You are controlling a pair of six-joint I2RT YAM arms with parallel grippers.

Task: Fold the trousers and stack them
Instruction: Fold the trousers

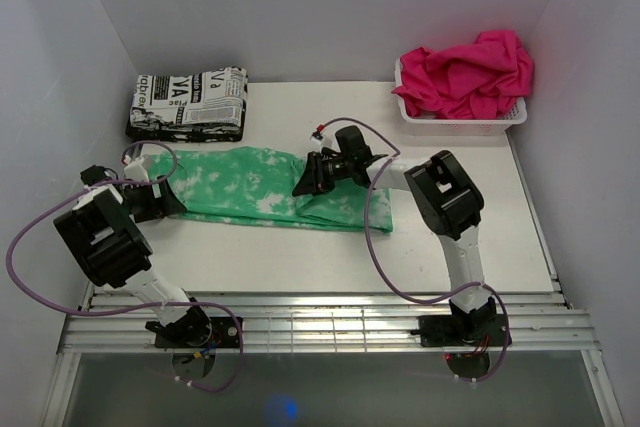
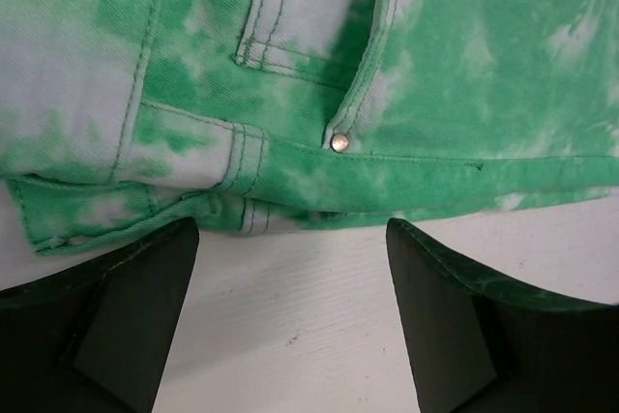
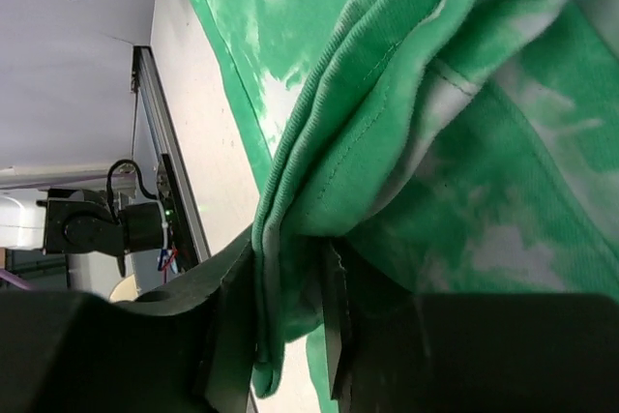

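Observation:
The trousers [image 1: 250,187] lie stretched left to right across the table, mint green with white blotches. Their right end is folded back over itself. My right gripper [image 1: 312,177] sits over that fold. In the right wrist view a thick folded hem of the trousers [image 3: 464,94] fills the narrow gap of my right gripper [image 3: 285,268] and touches both fingers. My left gripper [image 1: 165,199] is at the left, waistband end. In the left wrist view it [image 2: 290,239] stands wide open on bare table, just short of the waistband and pocket rivet of the trousers [image 2: 387,65].
A folded black-and-white newsprint cloth [image 1: 190,102] lies at the back left. A white basket [image 1: 460,125] at the back right holds hot-pink cloth [image 1: 465,72]. White walls close in both sides, and a metal rail [image 1: 320,322] runs along the near edge.

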